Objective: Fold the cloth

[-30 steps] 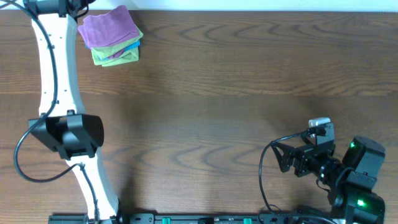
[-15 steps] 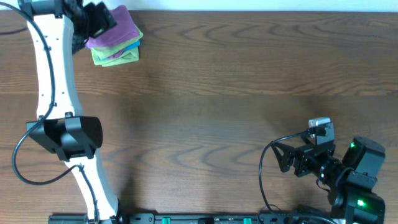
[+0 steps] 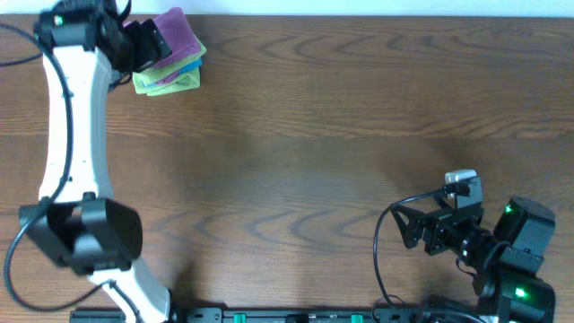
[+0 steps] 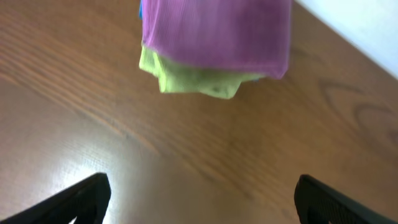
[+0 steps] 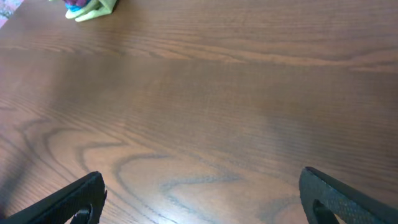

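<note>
The lilac cloth [image 3: 181, 34] lies folded on top of a stack at the table's far left corner. In the left wrist view it [image 4: 214, 31] fills the top middle, lying on the lime-green cloth. My left gripper [image 3: 148, 43] is open and empty, just at the stack's left side, partly covering the cloth's left edge from above. Its fingertips [image 4: 202, 199] frame bare table short of the stack. My right gripper [image 3: 409, 229] is open and empty near the front right, over bare wood [image 5: 202, 193].
Under the lilac cloth lie a lime-green folded cloth [image 3: 167, 83] [image 4: 193, 78] and a blue folded cloth [image 3: 191, 65]. The stack shows tiny at the top left of the right wrist view [image 5: 87, 7]. The table's far edge [image 3: 359, 15] runs just behind the stack.
My left gripper has moved from the far left corner toward the stack and now overlaps its left side. The left elbow has dropped toward the front. The right arm has not moved.
</note>
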`<state>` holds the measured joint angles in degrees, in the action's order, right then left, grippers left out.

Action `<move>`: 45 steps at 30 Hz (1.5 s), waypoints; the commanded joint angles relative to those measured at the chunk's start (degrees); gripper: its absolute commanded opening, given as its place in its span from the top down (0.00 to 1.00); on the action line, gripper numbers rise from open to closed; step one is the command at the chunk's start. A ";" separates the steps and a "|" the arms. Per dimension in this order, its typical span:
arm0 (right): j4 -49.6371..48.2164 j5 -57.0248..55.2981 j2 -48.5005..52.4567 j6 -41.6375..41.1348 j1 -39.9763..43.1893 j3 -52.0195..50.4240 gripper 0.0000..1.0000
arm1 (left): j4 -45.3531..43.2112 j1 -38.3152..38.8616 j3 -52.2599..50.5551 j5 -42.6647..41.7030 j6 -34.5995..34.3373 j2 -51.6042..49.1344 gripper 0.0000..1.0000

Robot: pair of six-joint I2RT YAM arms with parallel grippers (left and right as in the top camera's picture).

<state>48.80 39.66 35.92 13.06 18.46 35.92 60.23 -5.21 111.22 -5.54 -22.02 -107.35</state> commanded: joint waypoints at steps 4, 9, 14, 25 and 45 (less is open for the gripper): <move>0.11 0.76 -0.28 0.72 0.31 -0.15 0.01 | -11.43 -0.02 -23.21 2.67 0.83 16.41 0.04; 0.11 0.76 -0.28 0.72 0.33 -0.15 0.01 | -20.55 -0.02 -41.44 3.43 0.83 31.45 0.04; 0.11 0.76 -0.28 0.72 0.31 -0.15 0.01 | -26.32 -0.02 -56.11 3.63 0.85 44.72 0.04; 0.11 0.76 -0.28 0.72 0.31 -0.15 0.01 | -32.57 -0.02 -82.97 4.87 5.73 75.78 0.04; 0.11 0.76 -0.28 0.72 0.31 -0.15 0.01 | -19.23 0.04 -97.26 4.90 19.10 104.19 0.05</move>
<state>48.82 39.66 35.88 13.06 18.48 35.90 40.16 -5.19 15.05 -1.13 -4.56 -5.02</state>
